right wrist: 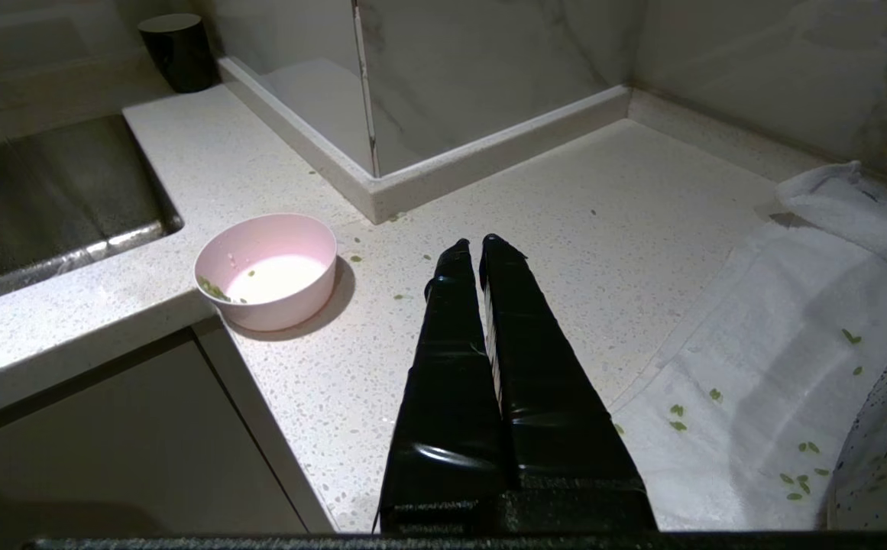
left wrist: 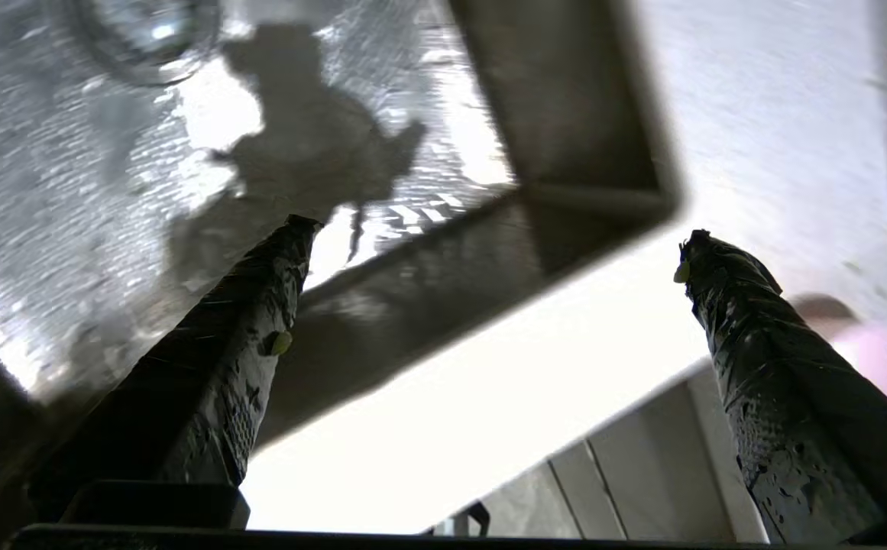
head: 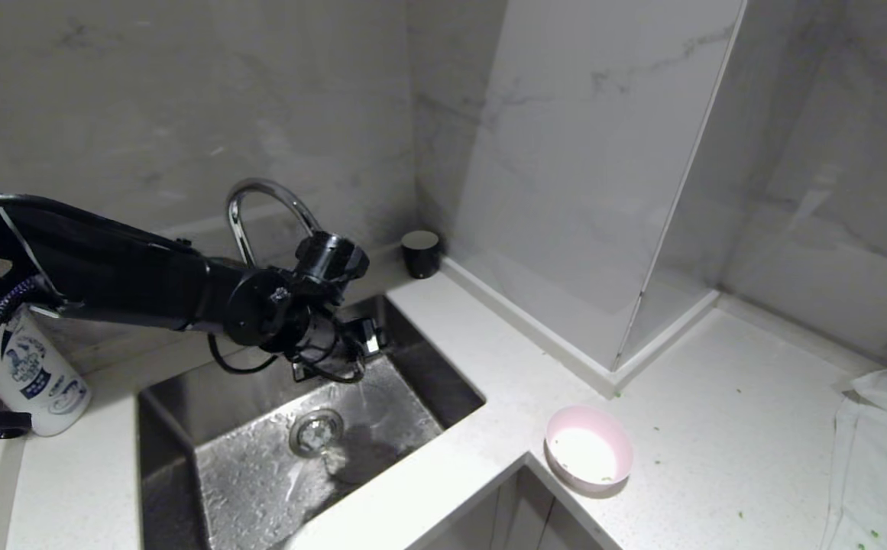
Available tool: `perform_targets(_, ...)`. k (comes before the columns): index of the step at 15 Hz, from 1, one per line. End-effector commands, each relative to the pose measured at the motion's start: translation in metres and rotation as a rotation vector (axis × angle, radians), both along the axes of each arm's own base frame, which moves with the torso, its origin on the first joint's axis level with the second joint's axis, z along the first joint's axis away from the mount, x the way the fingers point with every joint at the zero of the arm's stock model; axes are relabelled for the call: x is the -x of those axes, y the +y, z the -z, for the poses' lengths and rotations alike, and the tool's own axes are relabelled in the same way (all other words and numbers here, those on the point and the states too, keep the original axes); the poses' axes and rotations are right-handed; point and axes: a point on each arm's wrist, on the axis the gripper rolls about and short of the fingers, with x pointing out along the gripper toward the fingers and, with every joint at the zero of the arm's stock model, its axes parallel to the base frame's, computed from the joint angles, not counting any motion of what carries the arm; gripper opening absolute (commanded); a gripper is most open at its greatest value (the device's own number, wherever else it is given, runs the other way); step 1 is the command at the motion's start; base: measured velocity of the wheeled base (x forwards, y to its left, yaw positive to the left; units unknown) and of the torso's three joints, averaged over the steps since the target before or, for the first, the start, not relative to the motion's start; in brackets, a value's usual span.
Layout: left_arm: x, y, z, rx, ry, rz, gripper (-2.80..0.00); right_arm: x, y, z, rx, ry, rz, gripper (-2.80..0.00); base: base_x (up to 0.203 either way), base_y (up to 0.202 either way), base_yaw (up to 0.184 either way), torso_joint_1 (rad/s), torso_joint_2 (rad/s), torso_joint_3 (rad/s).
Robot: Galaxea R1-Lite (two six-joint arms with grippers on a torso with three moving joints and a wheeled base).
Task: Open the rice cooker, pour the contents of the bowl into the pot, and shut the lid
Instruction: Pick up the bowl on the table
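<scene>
The bowl (head: 589, 457) is sitting upright on the white table (head: 718, 428), right at the inner corner of the near edge, and only a few green bits (right wrist: 215, 289) are seen clinging inside it. The left tool (head: 370, 336) is being held over the sink (head: 443, 401) with its fingers (left wrist: 248, 367) spread wide and nothing between them — the bowl is lying to its right and nearer, across the sink's right rim and a strip of table. The right tool (right wrist: 481, 244) is being held above the table with its fingers pressed together and empty; the bowl is lying just to its left, so this arm is judged the nearer one. A round bowl offers no long axis, so any side of the rim would serve. Open table is lying to the right as far as the white cloth (right wrist: 764, 336), where more green bits are scattered. The near edge beside the bowl leaves little margin — a push could tip it off. The rice cooker is not seen in any view.
</scene>
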Motion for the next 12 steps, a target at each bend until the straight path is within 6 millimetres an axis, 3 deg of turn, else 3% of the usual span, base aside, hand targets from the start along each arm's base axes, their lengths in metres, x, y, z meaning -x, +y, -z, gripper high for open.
perform_targets(1,-0.001,-0.029,-0.004,0.018,-0.016,0.068,0.00,0.000,0.000,0.000,0.000,0.001,-0.001,-2.80,0.000,0.000,0.000,0.000,0.00,0.000)
perform_targets(5,-0.003,-0.082,-0.004,0.040,-0.055,0.182,0.00,0.000,0.000,0.000,0.000,0.001,-0.001,-2.80,0.000,0.000,0.000,0.000,0.00,0.000)
perform_targets(8,0.006,-0.133,-0.006,0.105,-0.083,0.325,0.00,0.000,0.000,0.000,0.000,0.001,-0.001,-2.80,0.000,0.000,0.000,0.000,0.00,0.000)
perform_targets(12,0.010,-0.171,0.006,0.133,-0.093,0.417,0.00,0.000,0.000,0.000,0.000,0.001,-0.001,-2.80,0.000,0.000,0.000,0.000,0.00,0.000)
